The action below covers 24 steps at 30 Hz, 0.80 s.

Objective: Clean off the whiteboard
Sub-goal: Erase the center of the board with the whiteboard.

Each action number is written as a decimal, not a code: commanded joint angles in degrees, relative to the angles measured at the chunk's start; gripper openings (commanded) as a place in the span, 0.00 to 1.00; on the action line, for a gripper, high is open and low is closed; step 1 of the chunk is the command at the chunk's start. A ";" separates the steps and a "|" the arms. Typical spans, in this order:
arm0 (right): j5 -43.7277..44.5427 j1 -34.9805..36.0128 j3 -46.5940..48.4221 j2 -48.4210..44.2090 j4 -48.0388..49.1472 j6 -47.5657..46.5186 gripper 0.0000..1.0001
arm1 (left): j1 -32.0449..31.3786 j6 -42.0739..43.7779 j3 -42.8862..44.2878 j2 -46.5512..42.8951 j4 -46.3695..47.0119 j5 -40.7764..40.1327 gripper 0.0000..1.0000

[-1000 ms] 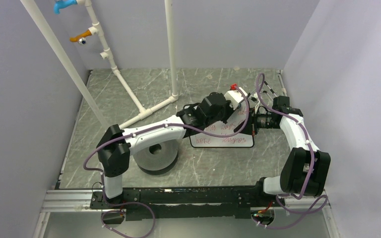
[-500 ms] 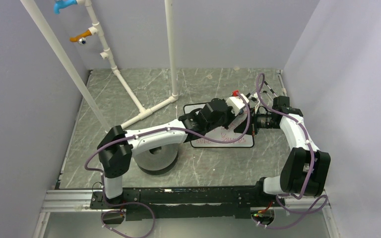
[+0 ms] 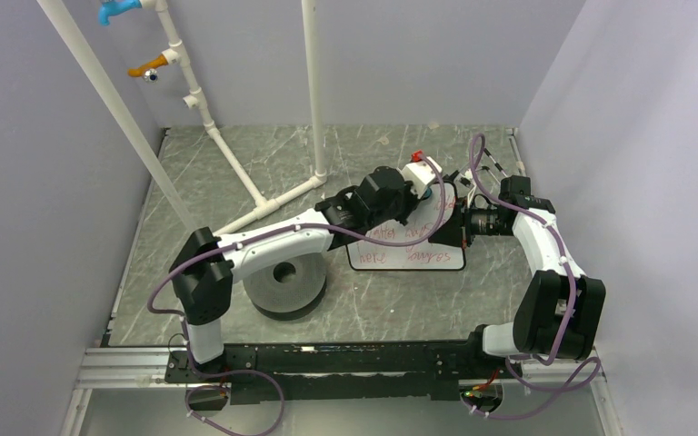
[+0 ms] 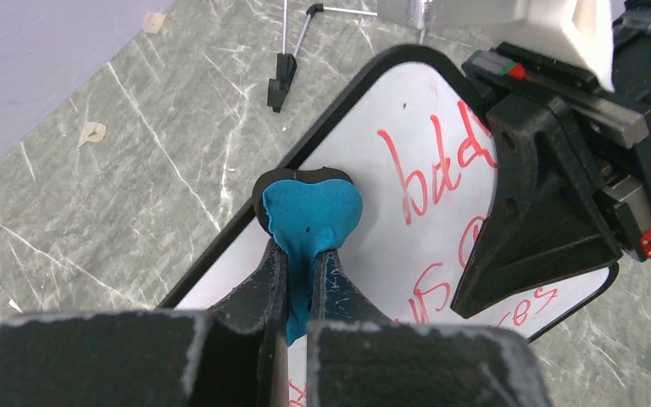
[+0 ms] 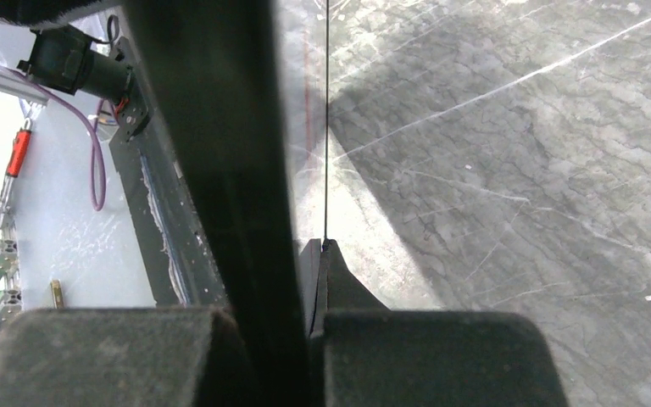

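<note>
Two pincers, both occupied. Left pincer [image 4: 298, 264]: fingers nearly together, clamped on a blue eraser [image 4: 309, 208] w/ black backing that pokes out past the tips. The eraser sits over the whiteboard [image 4: 364, 153] right at its black rim; can't tell if it presses on the surface. Right pincer [image 3: 462, 224]: comes in from the board's right side, jaws pinched onto the board's edge. In the right wrist view the board shows edge-on, as a thin line running into the tips. Red handwriting covers much of the board, incl. the part just beside the eraser. The board is held up over the grey marbled worktop [image 3: 373, 309], mid-right, between the two wrists. Left of it, under the left arm, a grey disc [image 3: 284, 283] w/ centre hole; behind that, a white pipe frame [image 3: 264, 195]
</note>
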 commanded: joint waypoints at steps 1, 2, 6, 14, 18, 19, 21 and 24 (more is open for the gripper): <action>-2.60 0.63 1.86 -1.73 -0.90 -4.18 0.00 | 0.37 0.30 4.70 0.55 1.24 0.84 0.00; -2.59 0.63 1.86 -1.72 -0.90 -4.14 0.00 | -0.09 0.40 5.04 0.78 1.24 1.20 0.00; -2.56 0.65 1.86 -1.64 -0.96 -4.10 0.00 | -1.59 0.09 5.72 1.39 1.48 2.55 0.00; -2.50 0.62 1.77 -1.66 -0.86 -4.10 0.00 | -3.06 -0.22 5.98 2.86 1.44 4.29 0.00; -2.55 0.62 1.86 -1.62 -0.90 -4.10 0.00 | -3.38 -2.76 2.53 2.06 2.26 3.68 0.00; -2.56 0.66 1.86 -1.62 -0.90 -4.10 0.00 | -3.40 -3.11 1.25 1.62 2.55 3.12 0.00; -2.56 0.63 1.86 -1.62 -1.01 -4.18 0.00 | -3.38 -3.43 -1.56 0.83 2.95 1.93 0.00; -2.64 0.60 1.95 -1.62 -1.11 -4.27 0.00 | -2.55 -4.04 -5.60 -0.59 3.69 -0.47 0.00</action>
